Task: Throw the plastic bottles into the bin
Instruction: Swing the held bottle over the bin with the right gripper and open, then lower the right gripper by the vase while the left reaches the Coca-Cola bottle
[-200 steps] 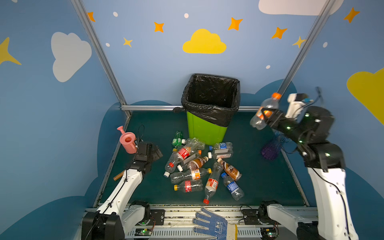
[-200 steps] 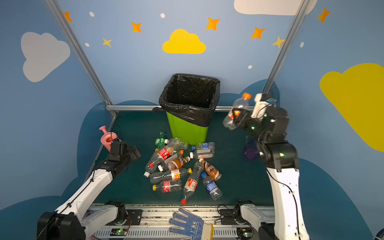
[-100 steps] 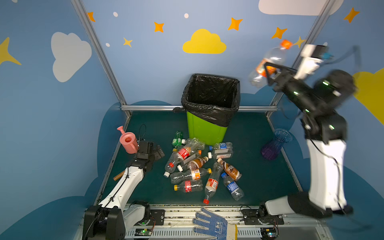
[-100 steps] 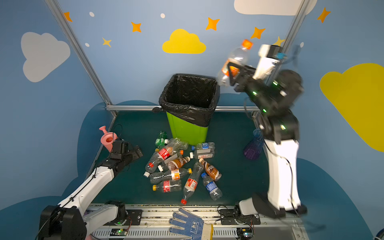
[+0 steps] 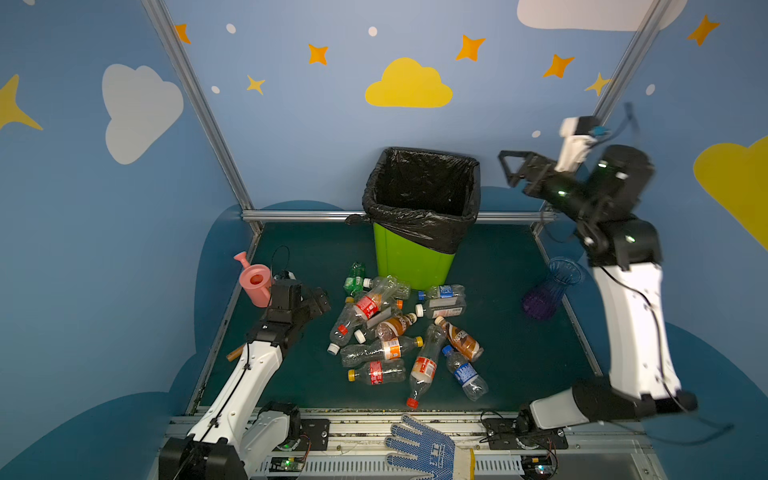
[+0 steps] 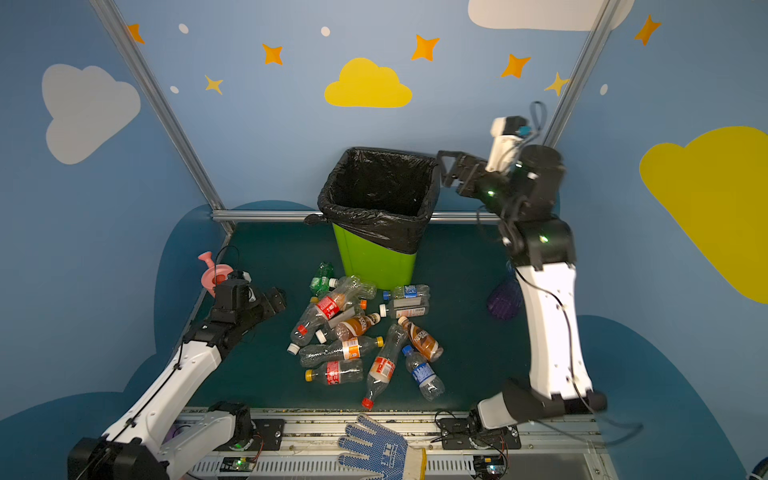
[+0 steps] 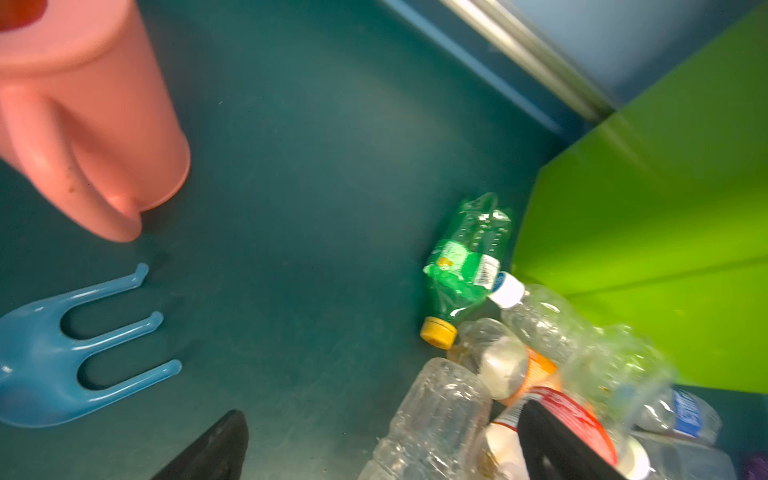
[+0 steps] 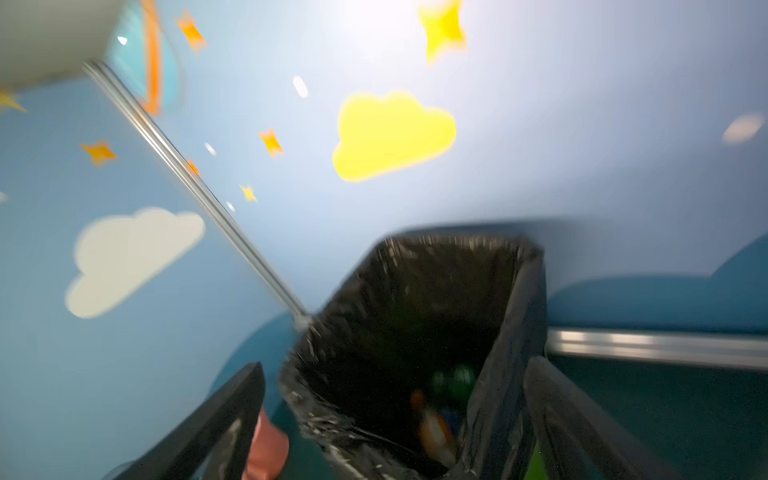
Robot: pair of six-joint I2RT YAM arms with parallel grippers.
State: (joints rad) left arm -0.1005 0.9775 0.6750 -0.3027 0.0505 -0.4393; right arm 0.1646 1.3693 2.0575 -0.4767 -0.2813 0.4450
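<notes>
Beside the tall lime-green plastic bin (image 5: 409, 259) (black bag (image 5: 419, 232) over its rim) the right gripper (image 5: 505, 168) hangs spread and empty. The small clear and green plastic bottles (image 5: 395, 332) lie heaped at its foot; the left gripper (image 5: 320, 300), also spread, hovers nearby.

My sky-blue painted walls (image 5: 316, 137) show a big yellow cloud (image 5: 408, 85) at upper middle, a white cloud (image 5: 139, 110) at upper left. The flat dark green floor (image 5: 519, 353) lies under me.
</notes>
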